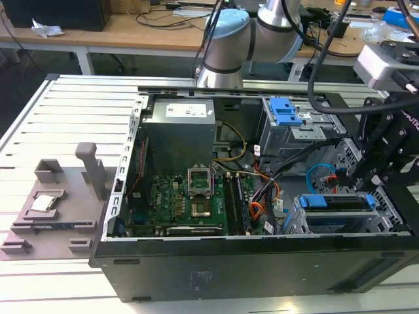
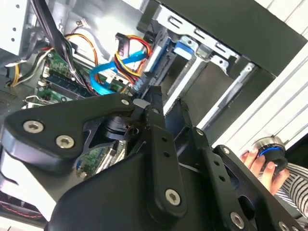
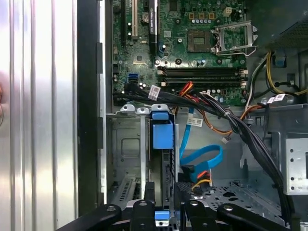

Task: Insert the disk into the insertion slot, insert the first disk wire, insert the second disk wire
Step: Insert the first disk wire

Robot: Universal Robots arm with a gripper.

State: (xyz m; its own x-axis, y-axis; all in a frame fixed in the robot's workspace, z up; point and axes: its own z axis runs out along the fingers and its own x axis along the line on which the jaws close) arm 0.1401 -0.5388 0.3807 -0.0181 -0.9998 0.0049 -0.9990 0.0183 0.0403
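Within perforated metal insertion slot (image 1: 296, 221): flat blue-framed disk (image 1: 335, 201).

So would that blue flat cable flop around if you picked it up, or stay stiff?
Probably floppy: the blue cable curls in a loop in the first wrist view, as bendy things do. It looks thin and flat, so likely light. The loop holds a curve, so it may spring back a little rather than hang limp.

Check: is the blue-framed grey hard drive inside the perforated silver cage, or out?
In, at least partly: the exterior view shows the blue-framed grey hard drive standing on edge within the perforated silver cage. Full seating: cannot tell.
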